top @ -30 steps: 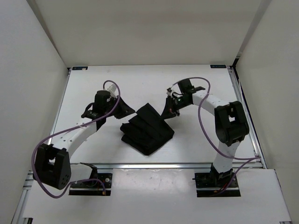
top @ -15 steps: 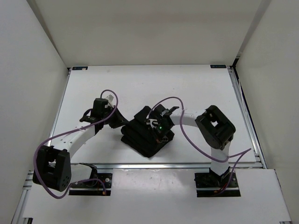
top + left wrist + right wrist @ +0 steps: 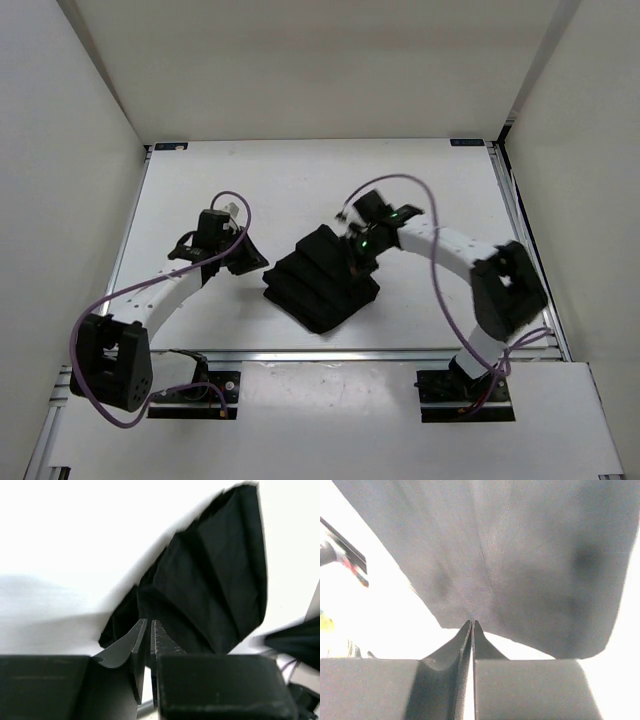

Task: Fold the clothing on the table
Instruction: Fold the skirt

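Clothing (image 3: pixel 320 285) on table (image 3: pixel 300 180) | left gripper (image 3: pixel 149 625): pressed together, just beside it | right gripper (image 3: pixel 472 624): pressed together, at its edge

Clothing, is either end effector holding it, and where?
Right end effector is shut above the clothing near its edge, not pinching it. Left end effector is nearly shut at another edge; hold unclear.

Left arm (image 3: pixel 165 288) and right arm (image 3: pixel 445 240): white links, bulky black joints, looping purple cables (image 3: pixel 385 179). The right tool (image 3: pixel 471 625) is black; a green light (image 3: pixel 360 240) glows on its wrist.
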